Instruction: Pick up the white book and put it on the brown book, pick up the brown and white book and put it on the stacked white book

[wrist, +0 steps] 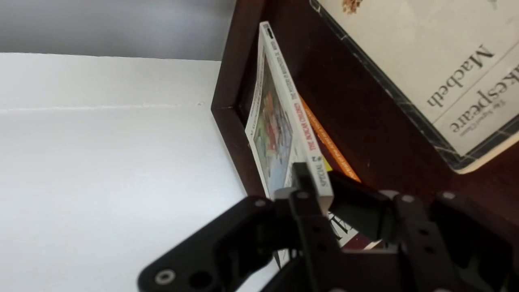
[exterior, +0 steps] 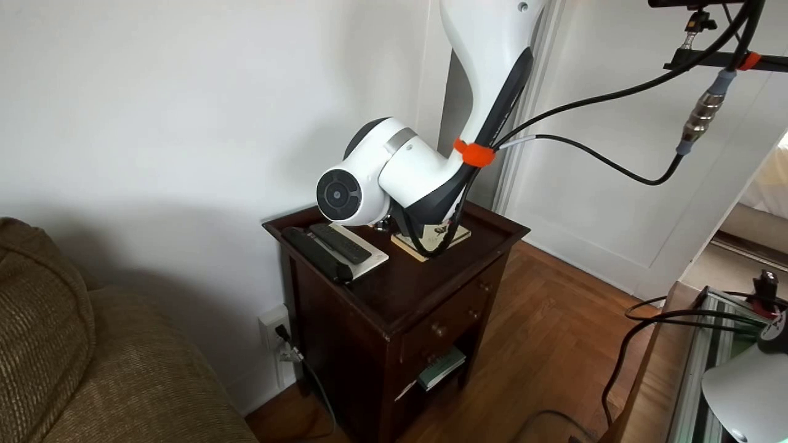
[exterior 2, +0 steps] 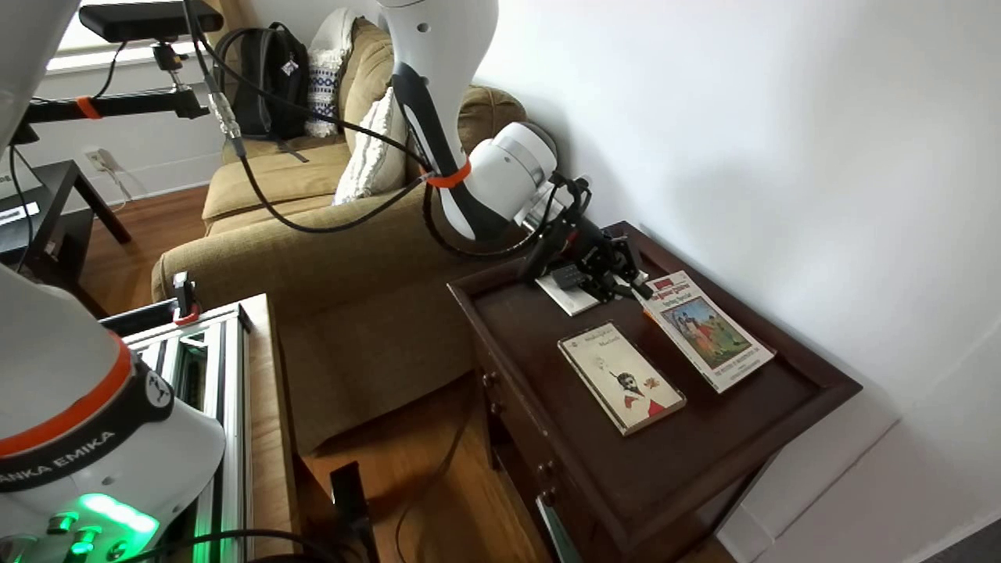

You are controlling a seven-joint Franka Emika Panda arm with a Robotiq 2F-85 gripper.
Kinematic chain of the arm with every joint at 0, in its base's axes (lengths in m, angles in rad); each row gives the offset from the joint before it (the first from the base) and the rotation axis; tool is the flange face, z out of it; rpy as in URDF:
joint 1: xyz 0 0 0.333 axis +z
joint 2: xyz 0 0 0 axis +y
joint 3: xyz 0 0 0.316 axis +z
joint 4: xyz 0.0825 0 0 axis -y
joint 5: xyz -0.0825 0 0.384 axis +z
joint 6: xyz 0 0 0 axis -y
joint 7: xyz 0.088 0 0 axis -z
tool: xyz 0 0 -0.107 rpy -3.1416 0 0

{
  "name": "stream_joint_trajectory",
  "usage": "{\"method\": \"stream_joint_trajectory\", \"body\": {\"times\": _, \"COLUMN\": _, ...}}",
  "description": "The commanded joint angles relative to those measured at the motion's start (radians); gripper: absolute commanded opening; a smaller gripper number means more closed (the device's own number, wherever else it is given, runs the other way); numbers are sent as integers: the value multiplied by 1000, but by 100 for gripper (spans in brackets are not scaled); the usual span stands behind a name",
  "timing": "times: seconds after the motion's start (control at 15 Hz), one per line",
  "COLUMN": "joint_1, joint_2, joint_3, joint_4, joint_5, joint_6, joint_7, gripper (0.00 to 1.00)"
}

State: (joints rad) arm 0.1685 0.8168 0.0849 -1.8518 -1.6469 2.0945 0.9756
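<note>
The white book [exterior 2: 708, 336], with a white border around a coloured picture, has its near end pinched in my gripper [wrist: 322, 178]. In the wrist view one finger [wrist: 302, 178] lies over its cover and the opposite one is by its spine; the book leans toward the wall. Beneath it shows a dark book with an orange spine [wrist: 338, 155], seemingly the brown book, mostly covered. The brown and white book [exterior 2: 610, 367], a cream Macbeth, lies flat and apart beside them. In an exterior view the arm hides my gripper.
All this is on a dark wooden nightstand [exterior: 431, 280] with a raised rim, against a white wall [exterior 2: 743, 117]. A remote [exterior: 341, 243] and a black case [exterior: 317, 255] sit on a white pad [exterior: 369, 264]. The sofa [exterior: 129, 363] stands alongside.
</note>
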Motion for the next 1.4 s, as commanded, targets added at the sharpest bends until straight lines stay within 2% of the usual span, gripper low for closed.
{"method": "stream_joint_trajectory", "body": {"times": 0.0, "joint_1": -21, "joint_2": 30, "joint_3": 9, "joint_4": 27, "joint_5": -41, "joint_6": 30, "joint_7": 20, "gripper": 4}}
{"method": "stream_joint_trajectory", "body": {"times": 0.4, "joint_1": -21, "joint_2": 64, "joint_3": 8, "joint_4": 65, "joint_5": -56, "joint_6": 35, "joint_7": 0, "gripper": 4}}
{"method": "stream_joint_trajectory", "body": {"times": 0.47, "joint_1": -23, "joint_2": 66, "joint_3": 11, "joint_4": 70, "joint_5": -53, "joint_6": 37, "joint_7": 1, "gripper": 41}}
{"method": "stream_joint_trajectory", "body": {"times": 0.53, "joint_1": -21, "joint_2": 67, "joint_3": 10, "joint_4": 73, "joint_5": -54, "joint_6": 33, "joint_7": 2, "gripper": 42}}
{"method": "stream_joint_trajectory", "body": {"times": 0.6, "joint_1": -21, "joint_2": 65, "joint_3": 13, "joint_4": 73, "joint_5": -49, "joint_6": 33, "joint_7": 1, "gripper": 47}}
{"method": "stream_joint_trajectory", "body": {"times": 1.07, "joint_1": -28, "joint_2": -1, "joint_3": 52, "joint_4": 43, "joint_5": 12, "joint_6": 39, "joint_7": -5, "gripper": 99}}
{"method": "stream_joint_trajectory", "body": {"times": 1.33, "joint_1": -40, "joint_2": -48, "joint_3": 89, "joint_4": 27, "joint_5": 98, "joint_6": 61, "joint_7": -13, "gripper": 100}}
